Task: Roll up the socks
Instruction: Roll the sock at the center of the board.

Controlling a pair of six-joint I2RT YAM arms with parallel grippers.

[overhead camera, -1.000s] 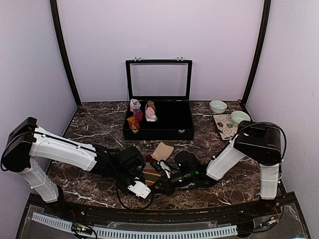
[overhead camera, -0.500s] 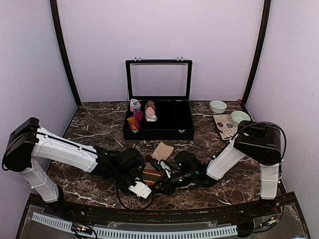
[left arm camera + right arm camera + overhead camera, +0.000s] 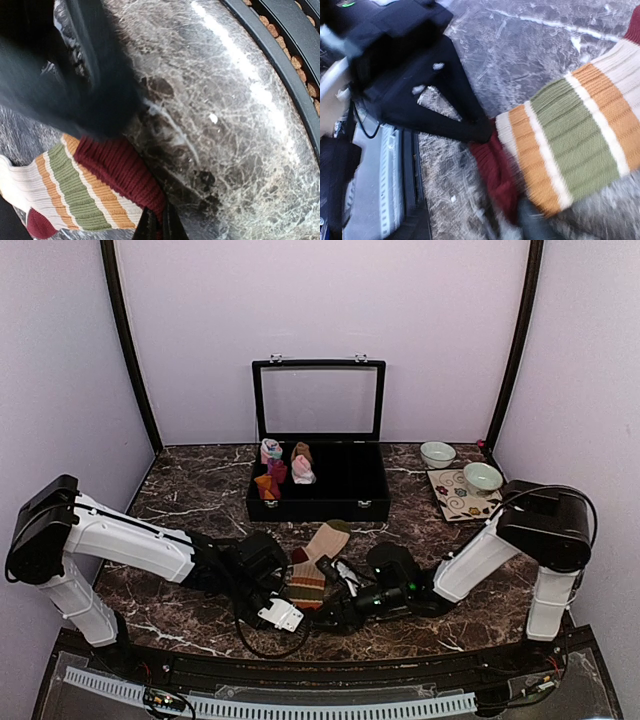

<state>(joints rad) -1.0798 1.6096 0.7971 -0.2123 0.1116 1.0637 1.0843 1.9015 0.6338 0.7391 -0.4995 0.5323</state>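
Observation:
The striped sock (image 3: 307, 582) lies flat between both arms near the table's front, its tan foot pointing toward the case. In the left wrist view its green, orange and cream stripes (image 3: 75, 192) end in a dark red cuff. My left gripper (image 3: 159, 226) is shut on that cuff's edge; from above it sits at the sock's near end (image 3: 296, 597). My right gripper (image 3: 338, 598) stands just right of the sock, jaws apart and holding nothing. One blurred finger (image 3: 536, 226) shows under the sock (image 3: 570, 145), across from the left gripper's black fingers (image 3: 470, 131).
An open black case (image 3: 318, 508) stands behind the sock, with several small rolled bundles in its left side. Two bowls (image 3: 437, 453) (image 3: 483, 476) and a patterned mat (image 3: 452, 498) sit at the back right. The table's black front rail (image 3: 280, 47) runs close by.
My right gripper has let go of the sock and drawn back to the right. The sock now lies longer and flatter. My left gripper has shut on the cuff.

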